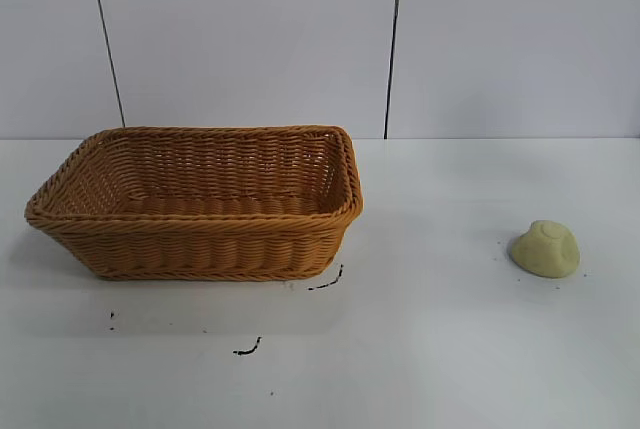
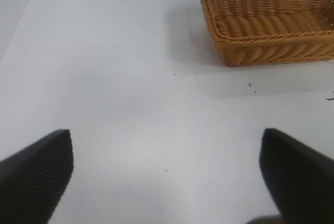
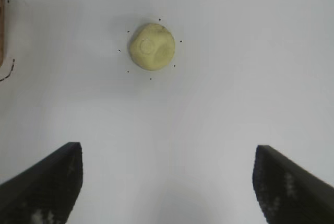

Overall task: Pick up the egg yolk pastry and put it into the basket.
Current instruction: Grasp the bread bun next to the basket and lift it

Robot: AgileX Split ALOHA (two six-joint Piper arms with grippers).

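The egg yolk pastry [image 1: 546,248], a small pale yellow dome, sits on the white table at the right. It also shows in the right wrist view [image 3: 152,46], ahead of my right gripper [image 3: 167,153], which is open, empty and well short of it. The orange-brown wicker basket [image 1: 200,249] stands at the left with nothing visible inside. It shows in the left wrist view [image 2: 271,51] too, far from my left gripper [image 2: 167,138], which is open and empty over bare table. Neither arm shows in the exterior view.
Small black marks [image 1: 325,282] lie on the table in front of the basket. A white wall with two dark vertical lines [image 1: 393,44] stands behind the table. An edge of the basket [image 3: 1,31] shows at the side of the right wrist view.
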